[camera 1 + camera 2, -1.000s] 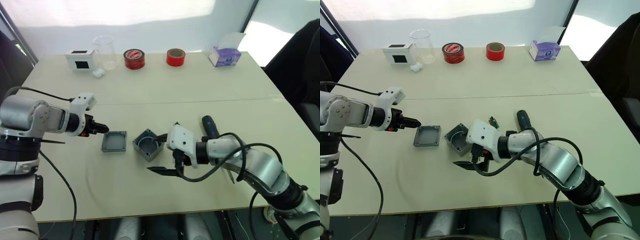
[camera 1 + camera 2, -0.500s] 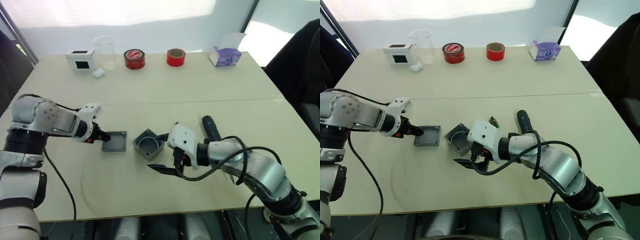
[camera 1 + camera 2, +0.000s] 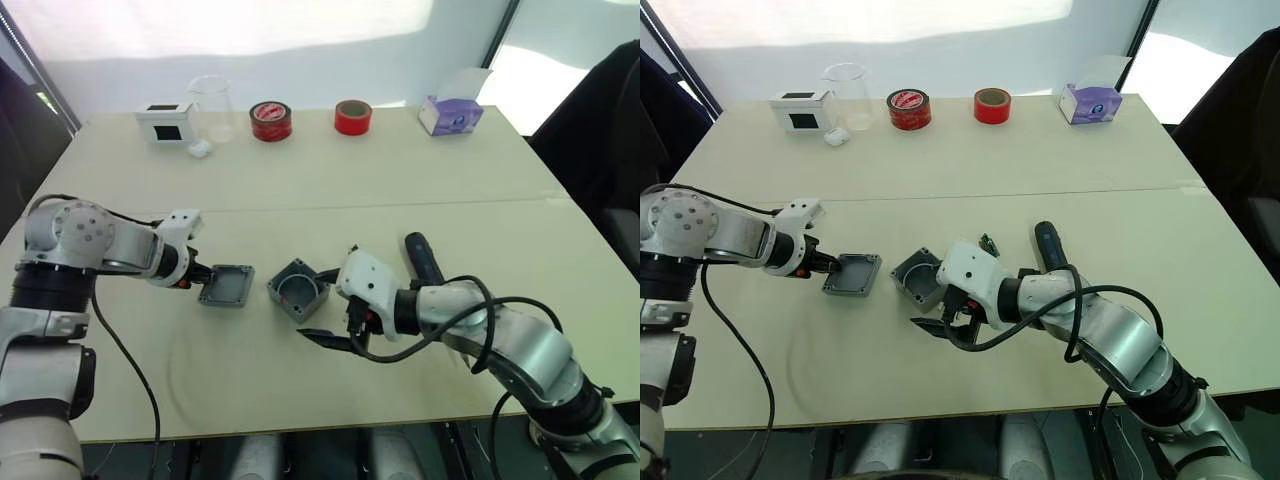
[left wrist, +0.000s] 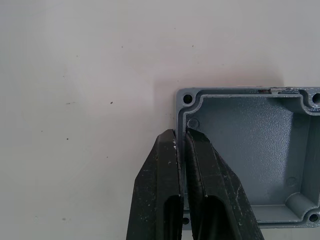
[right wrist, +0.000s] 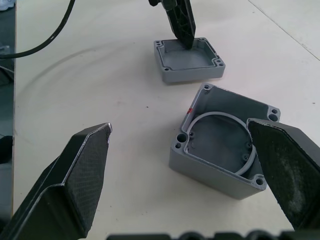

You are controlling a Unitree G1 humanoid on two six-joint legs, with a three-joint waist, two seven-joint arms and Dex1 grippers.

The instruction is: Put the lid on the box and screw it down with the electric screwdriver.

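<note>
- Electric screwdriver (image 3: 420, 254) lies flat on the table (image 3: 330, 190), just behind the right forearm; long axis runs roughly front-to-back, far end angled slightly toward the robot's left. Which end carries the bit is hidden by the arm.
- Box (image 3: 298, 290) sits open side up near the table's front centre, turned so a corner faces the robot; red mark on one wall shows in the right wrist view (image 5: 190, 110).
- Lid (image 3: 227, 285) lies hollow side up just left of the box, not touching it.
- Left gripper (image 4: 182, 137): fingers pinched together on the lid's left rim, one finger outside the wall, one inside the recess.
- Right gripper (image 3: 325, 305): fingers spread wide, straddling the box from its front-right side; one finger (image 5: 287, 165) at the box wall, contact uncertain; the other finger (image 5: 82, 172) well clear.
- Versus 0.5 s ago: left gripper was at the lid's edge; it now clamps the rim, and the lid looks slightly turned. Box, screwdriver and right gripper unchanged.
</note>
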